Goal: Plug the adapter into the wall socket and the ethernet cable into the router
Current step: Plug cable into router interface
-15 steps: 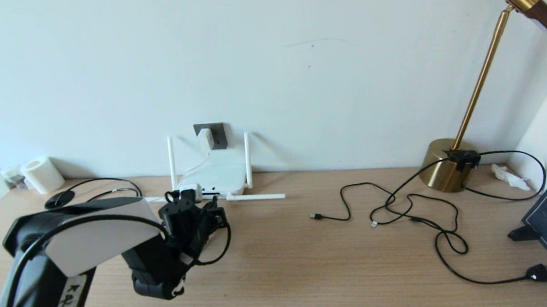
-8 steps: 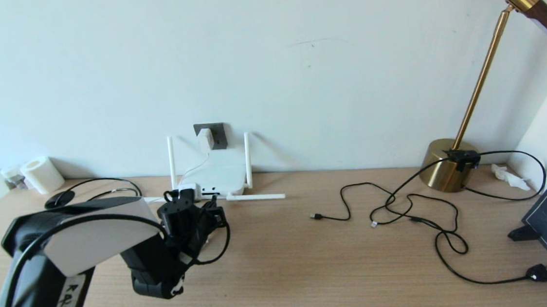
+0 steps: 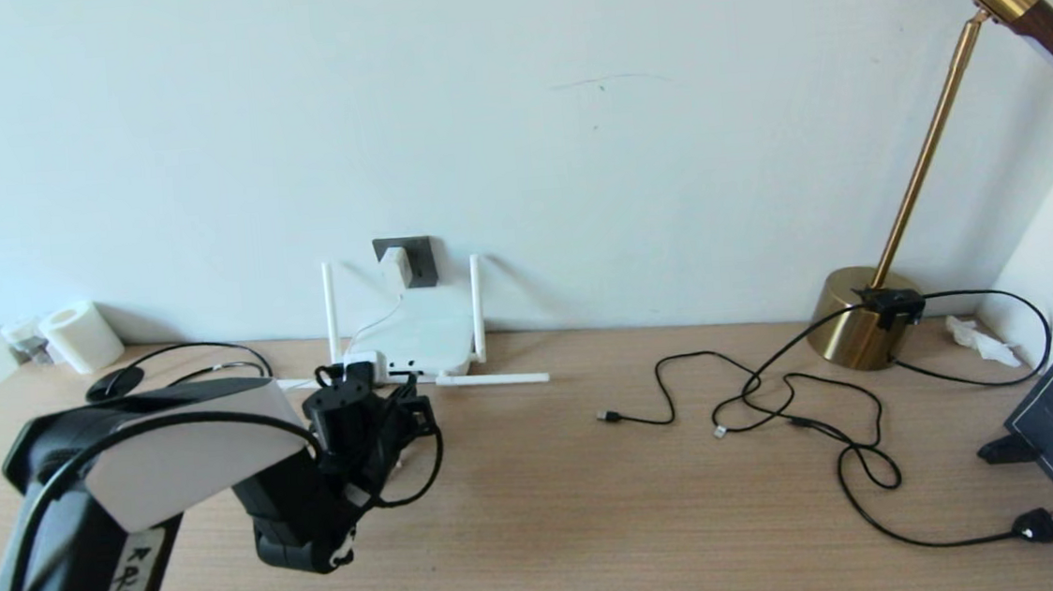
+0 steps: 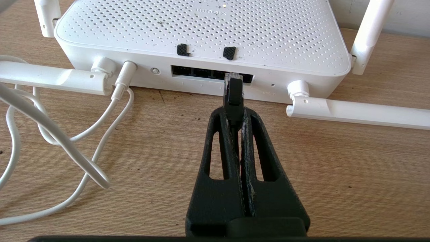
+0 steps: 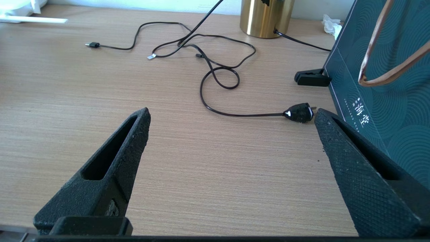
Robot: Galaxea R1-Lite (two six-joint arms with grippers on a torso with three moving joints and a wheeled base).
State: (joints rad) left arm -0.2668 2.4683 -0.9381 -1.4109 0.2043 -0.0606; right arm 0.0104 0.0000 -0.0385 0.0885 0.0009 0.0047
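Left gripper (image 4: 235, 112) clamped on ethernet cable (image 4: 234, 94) boot, clear plug tip at router (image 4: 201, 30) front ports, router on bench (image 3: 600, 515) below wall socket (image 3: 420, 259) with adapter (image 3: 396, 268) plugged in; right gripper (image 5: 231, 124) wide apart over bench.

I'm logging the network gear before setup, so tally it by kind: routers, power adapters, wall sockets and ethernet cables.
Router: 1
Adapter: 1
Wall socket: 1
Ethernet cable, in the left gripper: 1
Total: 4
The right gripper holds nothing.
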